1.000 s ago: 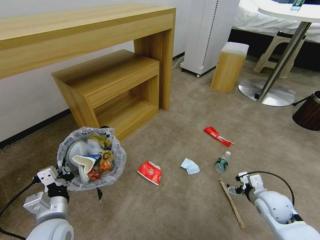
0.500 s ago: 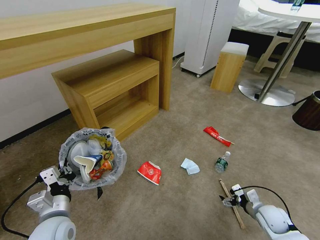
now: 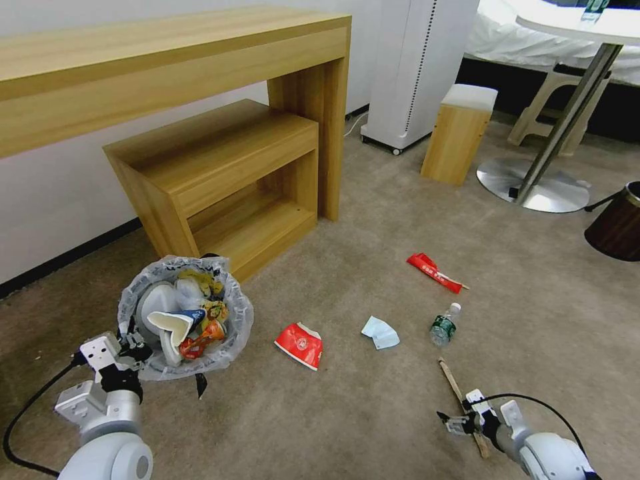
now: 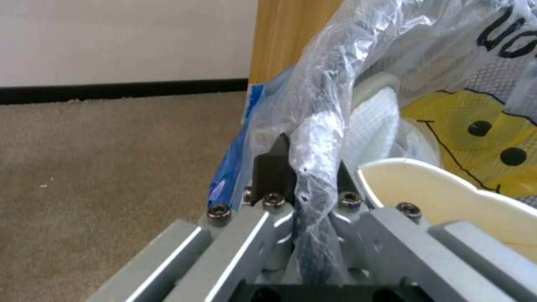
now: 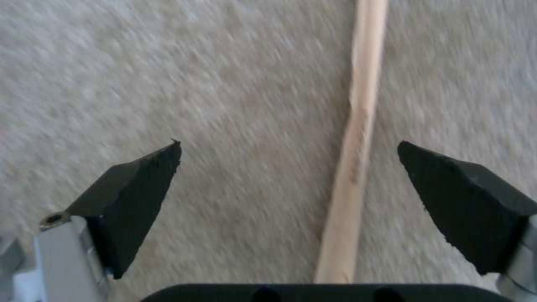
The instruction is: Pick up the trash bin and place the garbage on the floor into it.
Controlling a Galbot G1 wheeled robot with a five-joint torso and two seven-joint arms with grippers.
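Note:
The trash bin point(image 3: 185, 317), lined with a crinkly bag and holding slippers and wrappers, hangs at my left. My left gripper point(image 3: 131, 345) is shut on the bin's bag-covered rim point(image 4: 313, 159). On the beige floor point(image 3: 360, 420) lie a red paper box point(image 3: 300, 345), a pale-blue scrap point(image 3: 380, 332), a green-labelled bottle point(image 3: 445, 325), a long red wrapper point(image 3: 435, 272) and a wooden stick point(image 3: 460, 393). My right gripper point(image 3: 460, 424) is open, low over the stick. In the right wrist view the stick point(image 5: 358, 138) runs between the spread fingers of that gripper point(image 5: 288, 144), nearer to one of them.
A wooden desk point(image 3: 167, 60) with a low shelf unit point(image 3: 227, 173) stands behind the bin. Farther back are a white appliance point(image 3: 417, 67), a wooden stool point(image 3: 460, 133) and a round table's metal base point(image 3: 533, 187). A dark bin point(image 3: 617, 230) sits at the right edge.
My right gripper has come down and back along the stick, nearer to me and closer to the floor. The left arm and bin shifted slightly, then held still.

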